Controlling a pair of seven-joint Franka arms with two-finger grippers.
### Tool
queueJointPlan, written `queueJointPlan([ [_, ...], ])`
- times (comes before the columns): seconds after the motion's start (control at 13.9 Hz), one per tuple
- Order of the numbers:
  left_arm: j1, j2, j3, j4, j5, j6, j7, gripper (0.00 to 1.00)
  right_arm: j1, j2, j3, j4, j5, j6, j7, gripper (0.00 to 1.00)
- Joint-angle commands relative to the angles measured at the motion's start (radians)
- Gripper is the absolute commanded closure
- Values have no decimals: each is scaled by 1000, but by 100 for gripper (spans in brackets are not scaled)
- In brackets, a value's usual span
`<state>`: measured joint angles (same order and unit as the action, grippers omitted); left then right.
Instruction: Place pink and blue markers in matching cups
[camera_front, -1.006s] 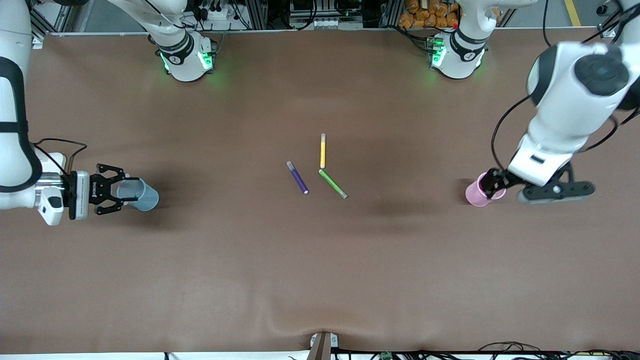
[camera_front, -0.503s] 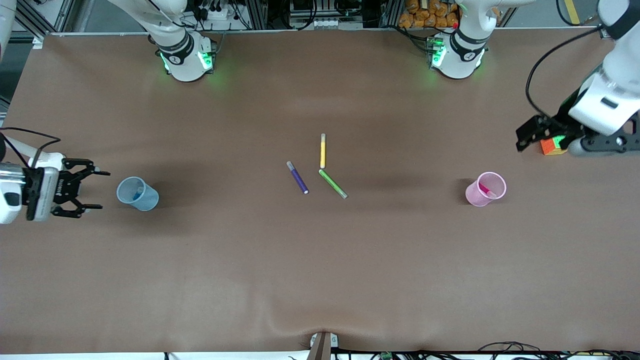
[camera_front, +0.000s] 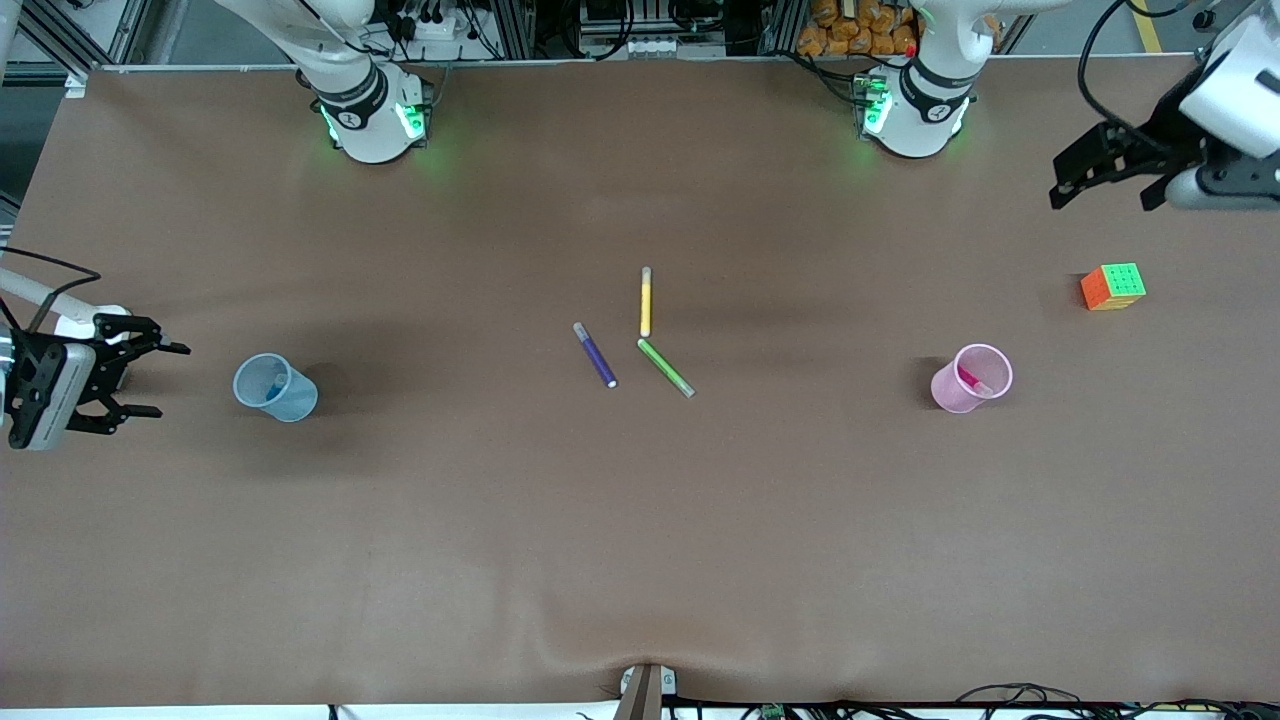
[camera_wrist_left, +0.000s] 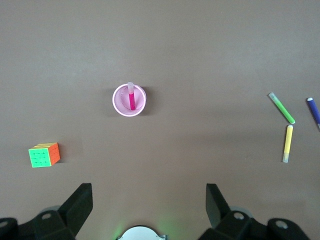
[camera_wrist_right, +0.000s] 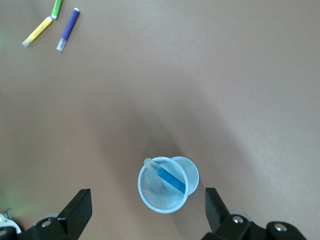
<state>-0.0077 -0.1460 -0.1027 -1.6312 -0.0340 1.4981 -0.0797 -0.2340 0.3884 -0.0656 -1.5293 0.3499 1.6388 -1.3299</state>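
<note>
Standing upright near the middle depth of the table, both cups already hold their markers, so by the look of it the task is done. The pink cup (camera_front: 970, 378) sits toward the left arm's end, the pink marker (camera_wrist_left: 132, 98) leaning inside it with its pale cap poking above the rim. The blue cup (camera_front: 274, 387) sits toward the right arm's end at about the same depth, the blue marker (camera_wrist_right: 169, 178) slanted across its inside.

The right gripper (camera_front: 135, 378) hangs just beside the blue cup at the table's edge, apart from it, fingers spread wide and empty. Its fingers point toward the cup, so that arm is by far the nearer to it.

Between the cups lie three spare pens: the green pen (camera_front: 666, 367) nearest the camera, the purple pen (camera_front: 595, 355) beside it, and the yellow pen (camera_front: 646, 301) a little farther, its long axis pointing toward the bases. None is part of the job.

Farther still, a cube (camera_front: 1112, 286) rests toward the left arm's end. The left gripper (camera_front: 1090, 170) is raised above the table past the cube, well apart from the pink cup, fingers wide and empty.

Any coming move is probably just retreat; neither arm needs to reach across.
</note>
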Motion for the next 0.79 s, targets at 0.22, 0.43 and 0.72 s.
queueJointPlan([
  [0.22, 3, 54, 44, 96, -9, -1, 155, 0, 70, -117, 4, -18, -155, 23, 451, 0],
  [0.43, 3, 68, 47, 88, 5, 11, 155, 0, 120, -189, 6, -20, -255, 6, 755, 0],
  [0.72, 0, 77, 101, 47, 39, 46, 158, 0, 131, -287, 10, -17, -275, -91, 1064, 0],
])
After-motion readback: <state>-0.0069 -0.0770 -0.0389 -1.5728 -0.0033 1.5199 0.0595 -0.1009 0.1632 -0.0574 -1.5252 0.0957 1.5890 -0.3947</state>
